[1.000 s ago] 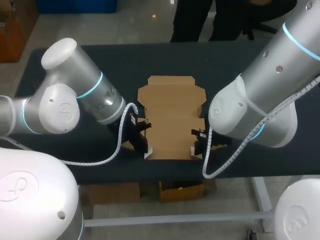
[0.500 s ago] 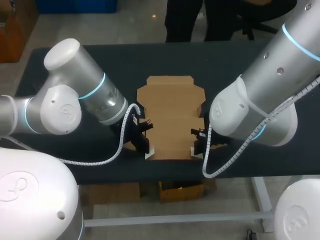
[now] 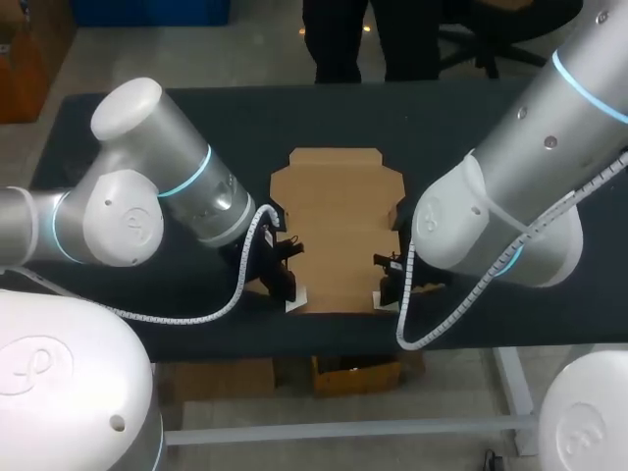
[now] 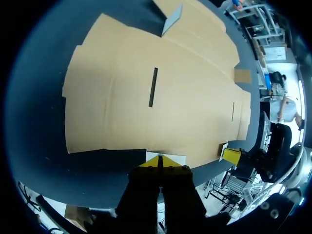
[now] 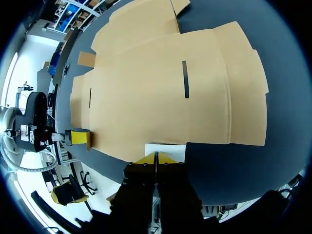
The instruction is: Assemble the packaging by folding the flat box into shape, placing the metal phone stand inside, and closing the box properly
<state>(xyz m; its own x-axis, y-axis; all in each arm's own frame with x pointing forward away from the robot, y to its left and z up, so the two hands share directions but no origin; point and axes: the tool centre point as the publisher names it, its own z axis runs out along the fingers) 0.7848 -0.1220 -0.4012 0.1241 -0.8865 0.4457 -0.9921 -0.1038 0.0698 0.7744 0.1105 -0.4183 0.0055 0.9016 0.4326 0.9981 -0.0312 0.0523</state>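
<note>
1. Presently little of the task is judged done: the flat box is laid unfolded on the table, with no wall seen raised.
2. Folding, loading and closing are all judged left; the metal phone stand is not seen in any view.
3. The box is placed at the middle of the head view. Its long axis runs from the upper frame to the lower, with a narrower end panel pointed toward the upper edge.
4. The left gripper is set at the box's lower left corner in the head view. Its yellow tips are pressed together over a small white tab; whether the tab is nipped cannot be told.
5. The right gripper is mirrored at the lower right corner, with its tips likewise closed at a second white tab.
</note>
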